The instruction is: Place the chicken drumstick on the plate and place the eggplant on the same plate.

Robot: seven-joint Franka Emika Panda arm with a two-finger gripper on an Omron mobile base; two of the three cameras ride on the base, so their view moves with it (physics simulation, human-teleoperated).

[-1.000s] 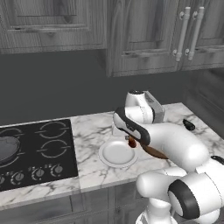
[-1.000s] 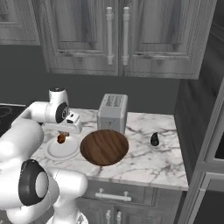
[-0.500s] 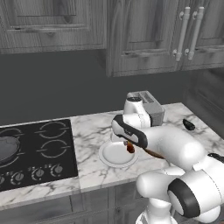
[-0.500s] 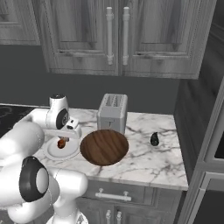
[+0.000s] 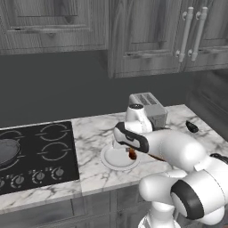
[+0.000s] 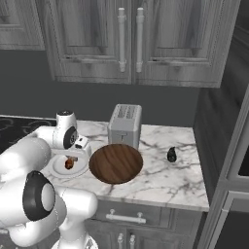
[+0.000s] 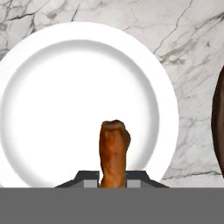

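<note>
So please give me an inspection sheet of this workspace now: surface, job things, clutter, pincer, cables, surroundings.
Surface: marble counter, with a black cooktop at its left end.
Job things: chicken drumstick held over the plate, not yet laid down; eggplant on the counter, far right, apart from the plate.
Clutter: round wooden board beside the plate; toaster behind the board; pan on the cooktop.
Pincer: pincer shut on the drumstick, above the plate.
Cables: nothing seen.
Surroundings: grey wood cabinets above, dark wall behind.
</note>
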